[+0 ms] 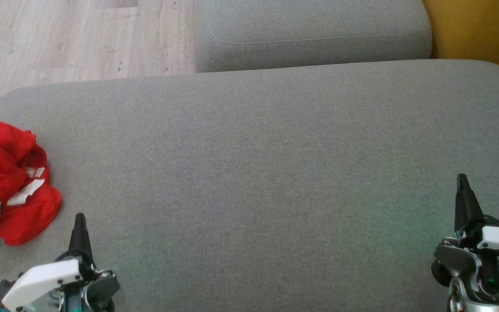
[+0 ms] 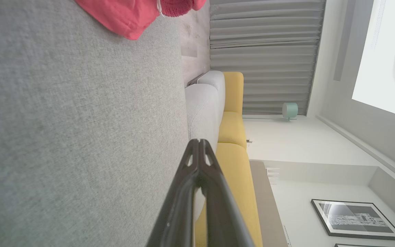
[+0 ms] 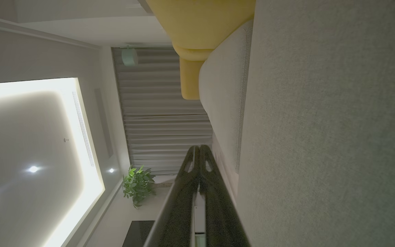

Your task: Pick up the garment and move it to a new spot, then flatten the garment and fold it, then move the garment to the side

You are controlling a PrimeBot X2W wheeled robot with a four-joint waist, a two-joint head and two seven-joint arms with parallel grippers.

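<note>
Grey sofa cushion (image 1: 254, 173) holds the red garment (image 1: 9, 182) crumpled at its left edge, left gripper (image 1: 79, 220) and right gripper (image 1: 461, 180) closed empty, so every step looks undone.

This is a living room in a home. A broad grey sofa (image 1: 275, 173) stands on a wooden floor (image 1: 80, 39) next to a yellow sofa (image 2: 233, 130), with long pleated curtains (image 2: 262, 51), a framed picture (image 2: 355, 219), a potted plant (image 3: 137, 185) and recessed ceiling lights (image 3: 33, 169).

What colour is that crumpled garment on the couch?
Red with white markings; the garment shows best in the head view.
</note>
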